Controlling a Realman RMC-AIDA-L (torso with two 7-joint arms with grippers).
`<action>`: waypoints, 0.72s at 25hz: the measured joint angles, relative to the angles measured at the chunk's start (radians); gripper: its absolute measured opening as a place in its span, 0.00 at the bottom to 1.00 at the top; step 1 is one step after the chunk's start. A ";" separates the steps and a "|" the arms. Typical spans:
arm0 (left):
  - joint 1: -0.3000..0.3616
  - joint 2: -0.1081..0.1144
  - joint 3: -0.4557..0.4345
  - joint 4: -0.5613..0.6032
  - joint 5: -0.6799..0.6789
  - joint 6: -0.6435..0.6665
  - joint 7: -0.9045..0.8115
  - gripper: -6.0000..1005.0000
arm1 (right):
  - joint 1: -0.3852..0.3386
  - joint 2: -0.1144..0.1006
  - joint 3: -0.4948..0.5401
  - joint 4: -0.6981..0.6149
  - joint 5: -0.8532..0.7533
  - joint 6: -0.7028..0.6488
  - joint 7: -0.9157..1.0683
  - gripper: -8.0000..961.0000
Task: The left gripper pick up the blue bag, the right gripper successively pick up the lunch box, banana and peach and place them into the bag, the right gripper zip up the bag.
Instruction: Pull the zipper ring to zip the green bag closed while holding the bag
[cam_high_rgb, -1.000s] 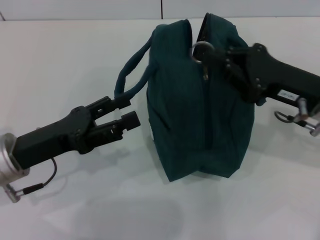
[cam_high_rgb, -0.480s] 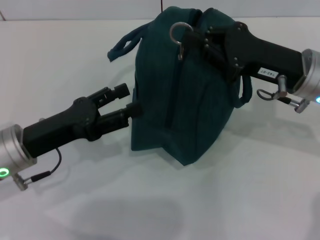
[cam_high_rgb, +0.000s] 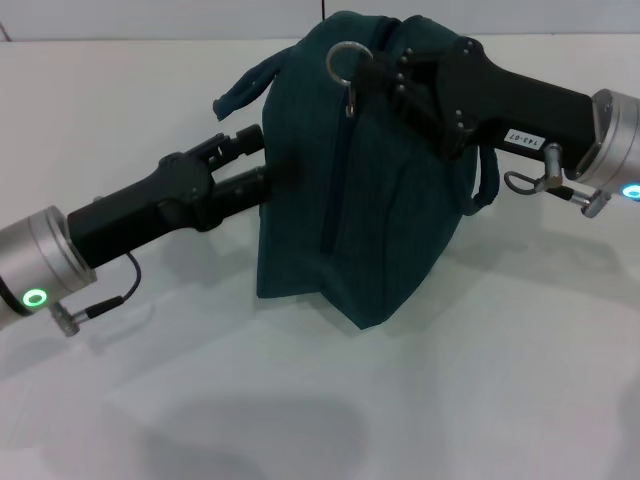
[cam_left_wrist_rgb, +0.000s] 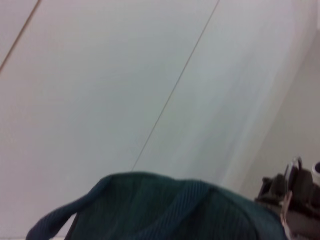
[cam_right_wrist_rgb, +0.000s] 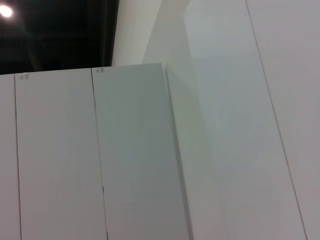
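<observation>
White table (cam_high_rgb: 520, 400) carries the blue bag (cam_high_rgb: 380, 230), which stands tilted at its middle, zipped shut. From the right, the right gripper (cam_high_rgb: 385, 70) closes on the ring zipper pull (cam_high_rgb: 345, 62) at the bag's top. From the left, the left gripper (cam_high_rgb: 262, 165) presses its parted fingers against the bag's side, below one handle (cam_high_rgb: 245, 85).

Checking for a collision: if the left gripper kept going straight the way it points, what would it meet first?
Most likely the blue bag: the left gripper points right at its side, fingertips already at the fabric, though actual contact is hard to judge.
</observation>
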 joint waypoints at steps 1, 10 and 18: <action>-0.007 0.001 0.000 -0.002 -0.006 0.000 -0.005 0.80 | 0.000 0.000 -0.001 0.000 0.000 0.001 0.000 0.02; -0.041 0.006 0.007 -0.001 -0.002 -0.002 -0.002 0.55 | -0.003 0.000 -0.002 0.000 0.002 0.003 -0.002 0.02; -0.045 0.007 0.025 0.005 0.006 0.007 -0.002 0.37 | -0.008 0.000 -0.002 0.000 0.006 -0.002 -0.002 0.02</action>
